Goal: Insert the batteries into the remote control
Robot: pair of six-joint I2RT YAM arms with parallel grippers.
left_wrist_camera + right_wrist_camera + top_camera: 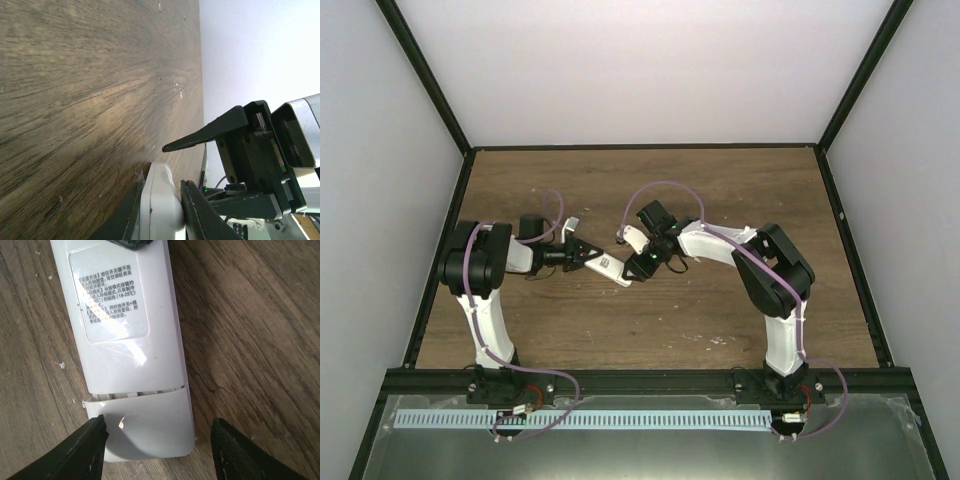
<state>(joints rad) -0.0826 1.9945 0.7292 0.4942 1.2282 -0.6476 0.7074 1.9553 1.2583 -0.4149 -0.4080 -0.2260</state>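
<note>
Left pincer [161, 190] clamped; right pincer [157, 429] spread wide; arms angled inward.

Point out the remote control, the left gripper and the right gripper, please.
remote control [131, 365]: right wrist view, on the middle of its white back.
left gripper [162, 182]: left wrist view, midway between its fingertips, which clamp the remote control.
right gripper [159, 427]: right wrist view, midway between its open fingertips.

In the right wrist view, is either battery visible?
No; the remote control shows just its white labelled back, its end between the open jaws of the right gripper.
</note>
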